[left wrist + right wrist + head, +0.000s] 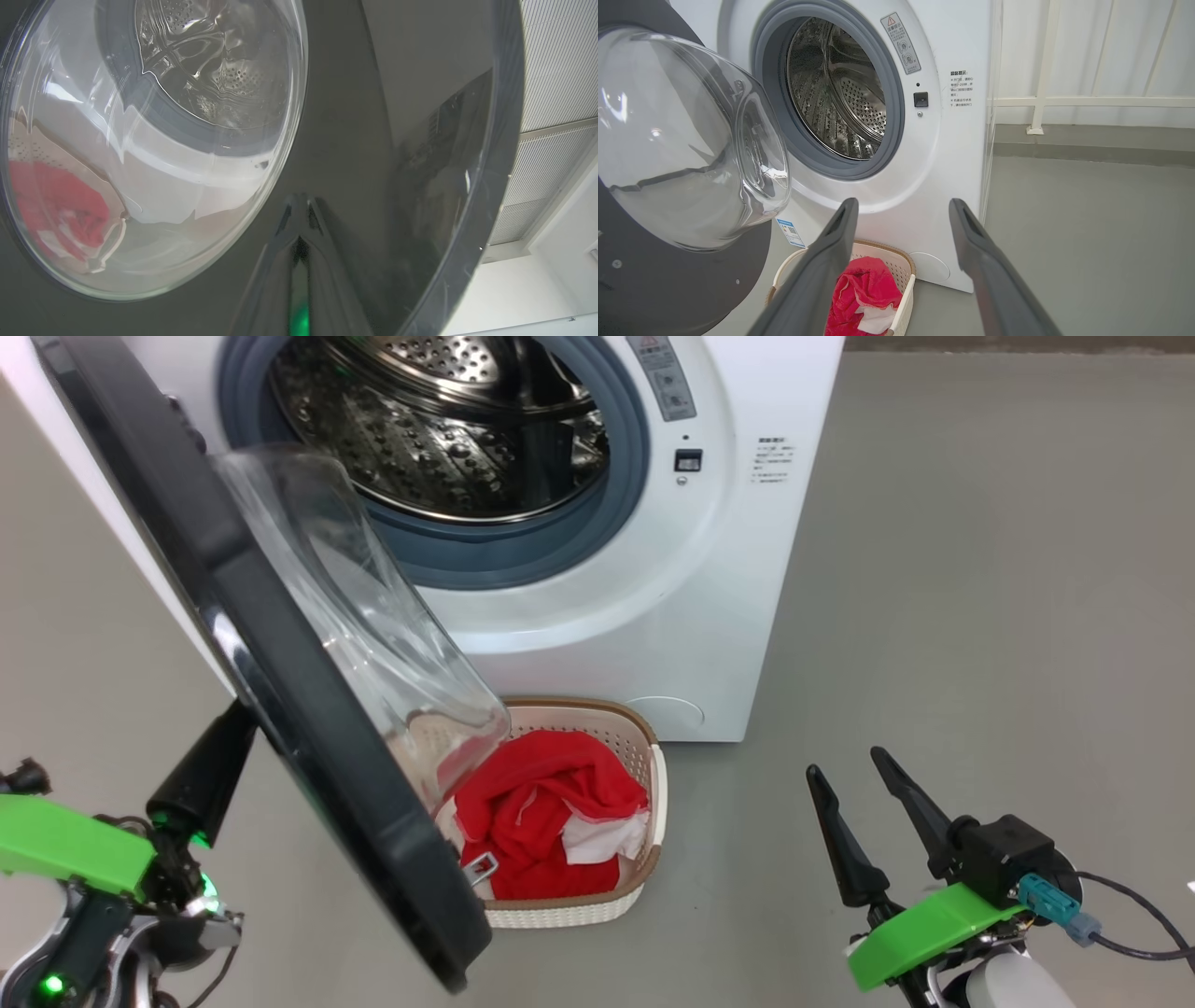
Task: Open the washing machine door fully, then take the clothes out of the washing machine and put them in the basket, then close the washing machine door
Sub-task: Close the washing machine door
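Note:
The washing machine (653,616) (943,163) stands with its door (271,663) (668,289) swung partway out to the left, the glass bowl facing the steel drum (439,429) (840,102). No cloth shows in the drum. Red clothes (541,803) (868,284) with white parts lie in the basket (560,915) (903,298) on the floor below the opening. My left gripper (229,733) (299,233) is shut, its tips against the door's glossy black outer face (355,140). My right gripper (843,761) (903,203) hangs open and holds nothing, right of the basket.
Grey floor (980,616) stretches to the right of the machine. A white railing (1064,100) runs along the wall behind. The door's lower edge (457,971) overhangs the basket's left side. A cable (1120,943) trails from my right wrist.

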